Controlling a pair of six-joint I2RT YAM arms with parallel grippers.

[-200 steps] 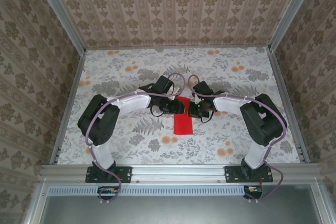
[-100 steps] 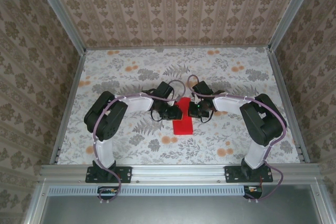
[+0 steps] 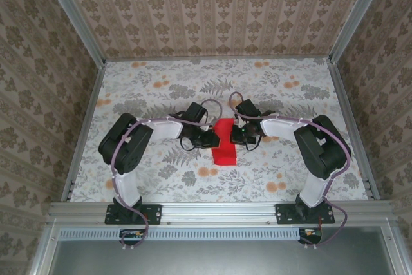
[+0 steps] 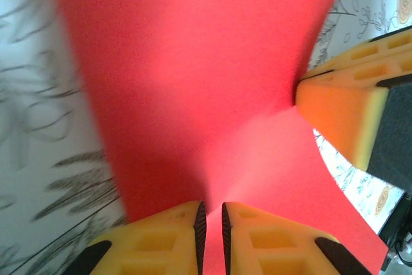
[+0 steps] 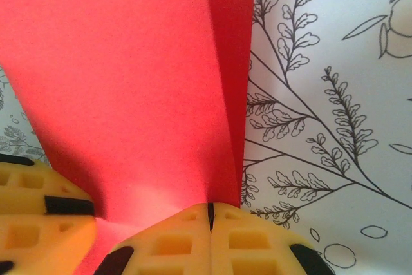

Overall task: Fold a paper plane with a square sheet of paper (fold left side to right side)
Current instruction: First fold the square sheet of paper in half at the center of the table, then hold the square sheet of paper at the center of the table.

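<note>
With the left tool slightly open, the closed right tool pinches an edge of the bright red paper sheet, likely flimsy and crease-prone.

I found nothing to read: no text, label, brand, number or sign. The square sheet of paper was plain red on every face I saw, and the table and the walls carried only flower and leaf patterns.
</note>
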